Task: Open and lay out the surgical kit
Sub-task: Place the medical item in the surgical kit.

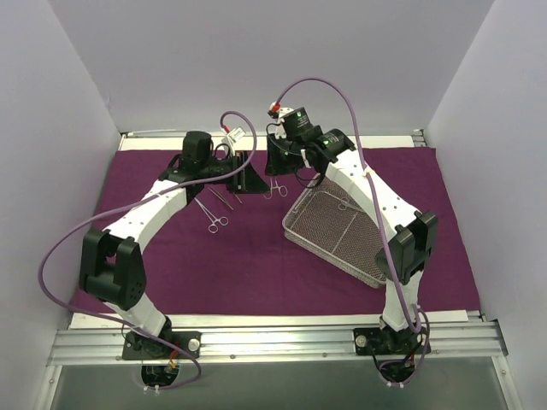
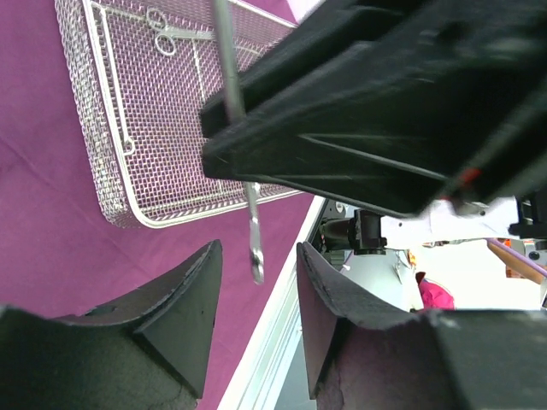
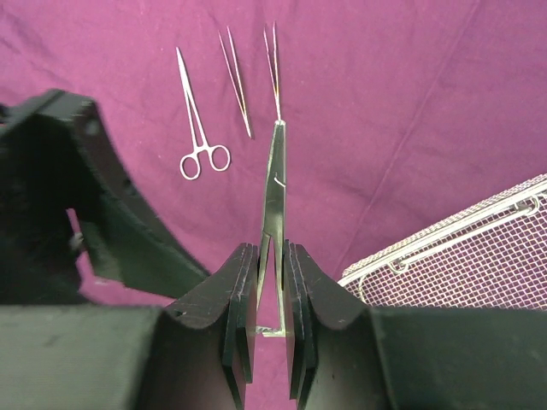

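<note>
**Instrument held in the right gripper over the open wrap**

The dark purple cloth wrap [image 1: 256, 265] lies spread flat across the table. The wire-mesh tray [image 1: 325, 250] sits right of centre, angled. In the left wrist view one ring-handled tool [image 2: 167, 34] shows over the mesh at one end of the tray, and the rest of the floor in view looks bare.

Out on the cloth to the left of the tray lie ring-handled forceps [image 3: 195, 111], with two tweezers beside them [image 3: 237, 85] [image 3: 273, 60], side by side and apart.

The right gripper [image 3: 269, 248] is clamped tight on a thin silver instrument [image 3: 275, 188], tip pointing away. The left gripper [image 2: 258, 254] stands with its fingers parted. The instrument's end hangs in the gap and touches neither finger.

There is plenty of open purple in front of the tray and tools, towards the near rail [image 1: 273, 342]. White walls close in on both sides and at the back.

From above, the right arm covers the tray's right-hand part. Both sets of fingertips are lost among black housings, so the small silver shapes beneath them are hard to read. The instrument's middle is hidden behind the right gripper in the left wrist view.
</note>
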You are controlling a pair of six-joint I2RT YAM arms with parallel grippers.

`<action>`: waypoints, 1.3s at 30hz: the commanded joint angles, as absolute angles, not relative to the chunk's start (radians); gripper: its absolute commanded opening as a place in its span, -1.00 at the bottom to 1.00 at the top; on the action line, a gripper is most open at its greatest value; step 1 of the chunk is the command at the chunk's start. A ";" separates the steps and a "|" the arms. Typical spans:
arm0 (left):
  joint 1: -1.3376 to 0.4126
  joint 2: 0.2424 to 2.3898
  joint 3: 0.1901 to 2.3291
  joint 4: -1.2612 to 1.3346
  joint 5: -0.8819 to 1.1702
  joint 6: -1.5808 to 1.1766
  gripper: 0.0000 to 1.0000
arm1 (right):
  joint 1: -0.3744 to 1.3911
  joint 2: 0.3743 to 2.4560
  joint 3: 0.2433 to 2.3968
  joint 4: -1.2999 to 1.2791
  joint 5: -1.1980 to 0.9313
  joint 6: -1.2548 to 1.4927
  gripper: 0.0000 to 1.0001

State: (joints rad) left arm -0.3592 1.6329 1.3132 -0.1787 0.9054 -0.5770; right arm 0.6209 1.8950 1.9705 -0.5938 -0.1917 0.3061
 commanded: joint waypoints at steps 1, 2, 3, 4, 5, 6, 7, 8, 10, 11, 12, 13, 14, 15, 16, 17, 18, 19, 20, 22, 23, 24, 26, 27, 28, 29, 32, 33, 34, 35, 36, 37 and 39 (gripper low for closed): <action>-0.370 1.658 1.382 -0.198 0.916 -0.548 -0.04 | 0.617 1.844 1.980 -0.572 -0.210 0.308 -1.00; -0.370 1.664 1.385 -0.202 0.916 -0.545 -0.04 | 0.617 1.845 1.982 -0.571 -0.212 0.308 -1.00; -0.371 1.666 1.385 -0.199 0.916 -0.546 -0.05 | 0.617 1.844 1.980 -0.571 -0.212 0.308 -1.00; -0.373 1.667 1.387 -0.196 0.917 -0.548 -0.09 | 0.617 1.847 1.982 -0.571 -0.213 0.310 -1.00; -0.374 1.670 1.387 -0.190 0.919 -0.552 -0.15 | 0.617 1.848 1.982 -0.572 -0.213 0.308 -1.00; -0.376 1.674 1.388 -0.189 0.919 -0.557 -0.32 | 0.617 1.848 1.982 -0.572 -0.213 0.308 -1.00; -0.377 1.675 1.393 -0.189 0.920 -0.557 -0.43 | 0.617 1.851 1.982 -0.569 -0.215 0.308 -1.00; -0.377 1.680 1.393 -0.186 0.922 -0.558 -0.55 | 0.617 1.853 1.983 -0.569 -0.213 0.311 -1.00; -0.377 1.684 1.396 -0.189 0.925 -0.560 -0.93 | 0.617 1.861 1.999 -0.574 -0.215 0.313 -1.00; -0.377 1.683 1.396 -0.205 0.922 -0.549 -0.95 | 0.615 1.864 2.003 -0.574 -0.213 0.317 -0.91; -0.376 1.677 1.394 -0.219 0.907 -0.542 -0.95 | 0.614 1.867 2.008 -0.577 -0.212 0.325 -0.57; -0.371 1.669 1.382 -0.230 0.887 -0.534 -0.95 | 0.608 1.868 2.009 -0.578 -0.210 0.336 -0.37; -0.367 1.657 1.375 -0.250 0.849 -0.528 -0.95 | 0.595 1.867 2.010 -0.580 -0.209 0.345 -0.20; -0.361 1.649 1.364 -0.258 0.832 -0.528 -0.95 | 0.585 1.865 2.008 -0.581 -0.196 0.368 0.10; -0.350 1.640 1.349 -0.261 0.816 -0.531 -0.95 | 0.572 1.861 2.008 -0.589 -0.190 0.379 0.21; -0.325 1.614 1.312 -0.261 0.786 -0.543 -0.95 | 0.555 1.858 2.005 -0.595 -0.183 0.391 0.33; -0.310 1.600 1.289 -0.259 0.772 -0.548 -0.95 | 0.519 1.853 2.002 -0.601 -0.172 0.411 0.46; -0.295 1.583 1.263 -0.253 0.759 -0.554 -0.95 | 0.497 1.844 1.999 -0.610 -0.167 0.417 0.50; -0.260 1.548 1.212 -0.249 0.747 -0.564 -0.95 | 0.476 1.838 1.993 -0.617 -0.157 0.423 0.52; -0.220 1.514 1.168 -0.264 0.700 -0.569 -0.95 | 0.416 1.815 1.971 -0.630 -0.141 0.429 0.54; -0.177 1.479 1.143 -0.276 0.684 -0.578 -0.95 | 0.399 1.807 1.962 -0.630 -0.143 0.428 0.54; -0.154 1.461 1.094 -0.284 0.643 -0.583 -0.95 | 0.370 1.799 1.941 -0.635 -0.143 0.426 0.54; -0.112 1.404 1.049 -0.319 0.606 -0.587 -0.95 | 0.347 1.779 1.918 -0.637 -0.153 0.425 0.54; -0.076 1.388 1.008 -0.327 0.583 -0.588 -0.95 | 0.336 1.773 1.887 -0.631 -0.164 0.425 0.54; -0.060 1.372 0.993 -0.337 0.572 -0.586 -0.95 | 0.322 1.761 1.872 -0.627 -0.181 0.426 0.54; -0.048 1.368 0.980 -0.365 0.557 -0.581 -0.95 | 0.319 1.753 1.855 -0.624 -0.187 0.428 0.54; -0.006 1.365 0.942 -0.402 0.523 -0.587 -0.95 | 0.311 1.738 1.809 -0.611 -0.212 0.434 0.54; -0.005 1.362 0.931 -0.402 0.517 -0.589 -0.95 | 0.310 1.735 1.804 -0.607 -0.216 0.434 0.54; 0.030 1.359 0.917 -0.408 0.502 -0.594 -0.95 | 0.310 1.733 1.798 -0.607 -0.219 0.433 0.54; 0.038 1.358 0.911 -0.411 0.500 -0.598 -0.95 | 0.308 1.733 1.795 -0.606 -0.224 0.430 0.54; 0.046 1.359 0.905 -0.411 0.500 -0.600 -0.95 | 0.307 1.732 1.795 -0.606 -0.225 0.428 0.54; 0.055 1.368 0.893 -0.414 0.494 -0.601 -0.95 | 0.302 1.732 1.793 -0.606 -0.230 0.425 0.54; 0.066 1.384 0.887 -0.423 0.491 -0.604 -0.95 | 0.298 1.730 1.786 -0.603 -0.233 0.425 0.54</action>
State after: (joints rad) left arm 0.0456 1.3857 0.8906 -0.4095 0.5190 -0.5957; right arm 0.3042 1.7782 1.7985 -0.6094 -0.2146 0.4232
